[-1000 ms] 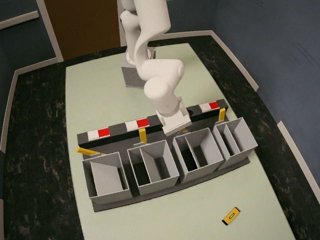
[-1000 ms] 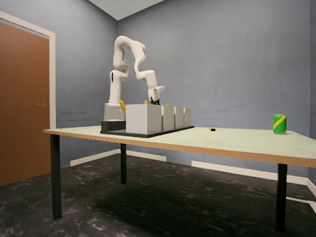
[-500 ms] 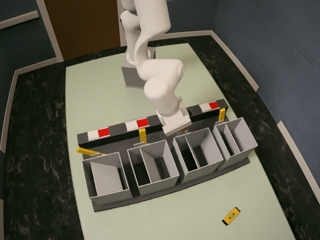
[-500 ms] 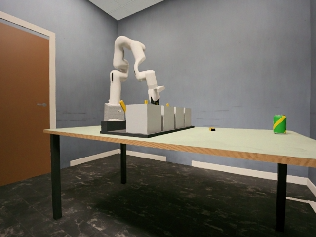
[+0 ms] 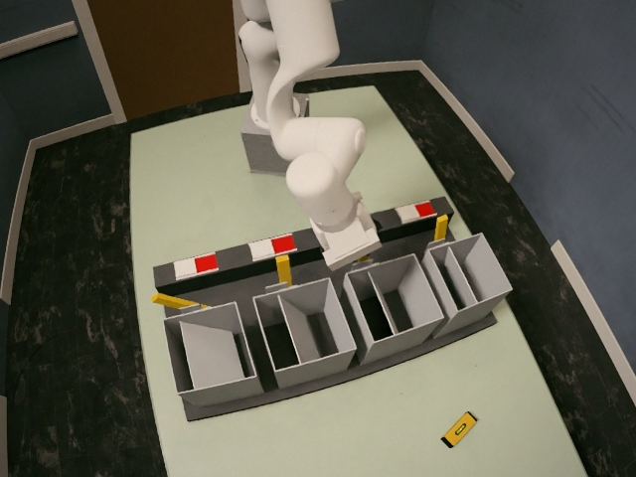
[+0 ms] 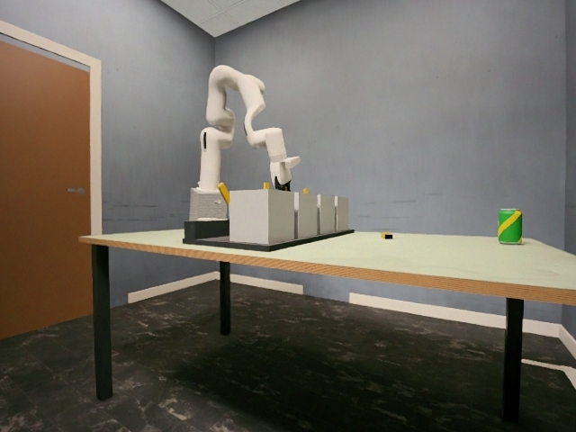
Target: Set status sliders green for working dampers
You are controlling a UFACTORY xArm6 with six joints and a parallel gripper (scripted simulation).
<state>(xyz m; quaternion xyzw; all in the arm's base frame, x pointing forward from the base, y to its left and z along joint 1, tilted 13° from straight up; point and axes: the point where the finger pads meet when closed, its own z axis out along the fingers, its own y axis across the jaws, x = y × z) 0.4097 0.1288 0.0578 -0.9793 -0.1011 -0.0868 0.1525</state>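
Observation:
Four grey damper boxes stand in a row on a dark base plate [image 5: 221,410]: the first [image 5: 221,393] [image 6: 260,216], the second [image 5: 313,372], the third [image 5: 397,345] and the fourth [image 5: 464,319]. Behind them runs a dark rail with sliders. The first slider [image 5: 194,264], the second [image 5: 272,246] and the fourth [image 5: 415,211] show red beside white covers. The third slider is hidden by my hand. The first yellow lever [image 5: 172,301] is tipped far over. The second lever [image 5: 283,269] and the fourth [image 5: 440,227] stand upright. My gripper [image 5: 360,259] [image 6: 282,185] is shut on the third damper's lever [image 5: 364,258], mostly hidden.
A small yellow spirit level [image 5: 458,428] [image 6: 386,235] lies on the table in front of the dampers. A green can [image 6: 509,226] stands far off at the table's end. The robot's grey base [image 5: 261,148] stands behind the rail.

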